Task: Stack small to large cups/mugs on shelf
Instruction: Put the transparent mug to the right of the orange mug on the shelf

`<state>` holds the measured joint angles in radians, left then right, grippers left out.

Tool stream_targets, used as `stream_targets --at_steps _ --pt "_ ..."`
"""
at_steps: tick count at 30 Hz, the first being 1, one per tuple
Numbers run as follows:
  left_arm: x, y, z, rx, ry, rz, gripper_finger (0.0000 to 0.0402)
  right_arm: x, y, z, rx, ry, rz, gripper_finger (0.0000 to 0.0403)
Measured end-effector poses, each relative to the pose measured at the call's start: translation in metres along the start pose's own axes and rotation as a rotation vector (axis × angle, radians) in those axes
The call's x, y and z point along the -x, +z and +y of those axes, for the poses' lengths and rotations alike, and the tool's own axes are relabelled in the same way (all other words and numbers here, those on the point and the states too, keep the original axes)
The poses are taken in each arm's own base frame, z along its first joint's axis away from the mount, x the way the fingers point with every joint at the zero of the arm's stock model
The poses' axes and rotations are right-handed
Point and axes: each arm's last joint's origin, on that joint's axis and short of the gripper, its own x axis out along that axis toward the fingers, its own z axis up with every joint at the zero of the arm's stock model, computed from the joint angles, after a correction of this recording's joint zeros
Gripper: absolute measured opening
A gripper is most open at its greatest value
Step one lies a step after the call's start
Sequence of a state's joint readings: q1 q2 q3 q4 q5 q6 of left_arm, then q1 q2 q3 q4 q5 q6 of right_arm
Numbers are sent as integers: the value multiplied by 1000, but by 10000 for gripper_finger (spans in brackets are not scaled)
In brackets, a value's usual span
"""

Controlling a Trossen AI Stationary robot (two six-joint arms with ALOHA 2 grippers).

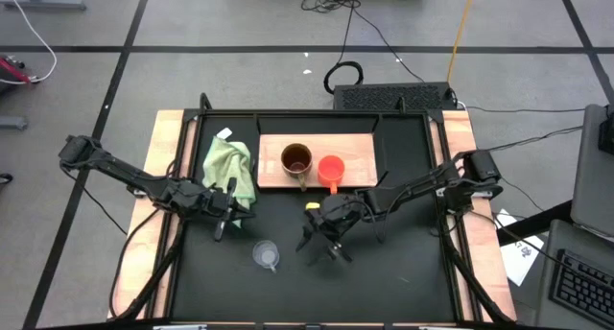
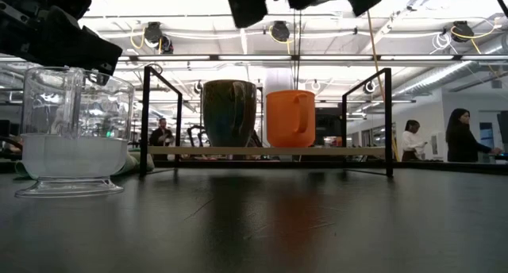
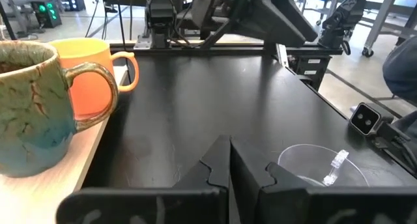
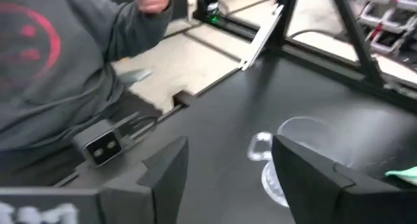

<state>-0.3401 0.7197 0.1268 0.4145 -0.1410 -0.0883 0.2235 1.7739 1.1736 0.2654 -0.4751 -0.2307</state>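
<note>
Two of the three cups already stand on the wooden shelf point(image 1: 360, 153): the brown mug point(image 1: 296, 161) and, just beside it, the orange cup point(image 1: 331, 170), both upright with their handles toward the front edge. The clear cup point(image 1: 266, 255) is the one left, upright on the black table point(image 1: 403, 272) well in front of the shelf, between the two arms.

The right gripper point(image 1: 324, 236) is above the table near that cup, its fingers spread wide with nothing between them; in its wrist view the clear cup sits just ahead of the gap. The left gripper point(image 1: 223, 215) waits beside the green cloth point(image 1: 228, 167), fingers pressed together and empty.

The step in hand looks like the pick-up of the clear cup. To do it well, the right gripper should line up so the cup's wall sits squarely between the fingers, come down low enough to catch the body rather than the rim (thin clear plastic will probably flex or slip if pinched at the lip), then close gently and lift straight up before carrying it toward the orange cup.
</note>
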Motion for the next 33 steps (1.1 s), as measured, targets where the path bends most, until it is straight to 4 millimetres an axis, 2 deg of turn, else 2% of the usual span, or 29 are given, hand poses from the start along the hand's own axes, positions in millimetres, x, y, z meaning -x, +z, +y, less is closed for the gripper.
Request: stream_targets --at_steps 4,8,12,14,20,25,33 --pt "0 0 0 0 10 -5 3 3 5 7 17 17 15 173" --pt "0 0 0 5 17 -6 9 10 8 12 26 19 5 110" --pt "0 0 1 16 19 -4 9 27 -1 15 8 3 17 35" --pt "0 0 1 17 21 -2 3 40 -3 17 15 -16 -12 9" --pt "0 -1 1 24 33 6 3 85 -15 37 8 -103 -141 3" --pt "0 -4 1 20 35 43 3 118 -37 59 22 -203 -186 1" --pt "0 -5 1 30 10 53 2 151 -76 84 23 -324 -264 0"
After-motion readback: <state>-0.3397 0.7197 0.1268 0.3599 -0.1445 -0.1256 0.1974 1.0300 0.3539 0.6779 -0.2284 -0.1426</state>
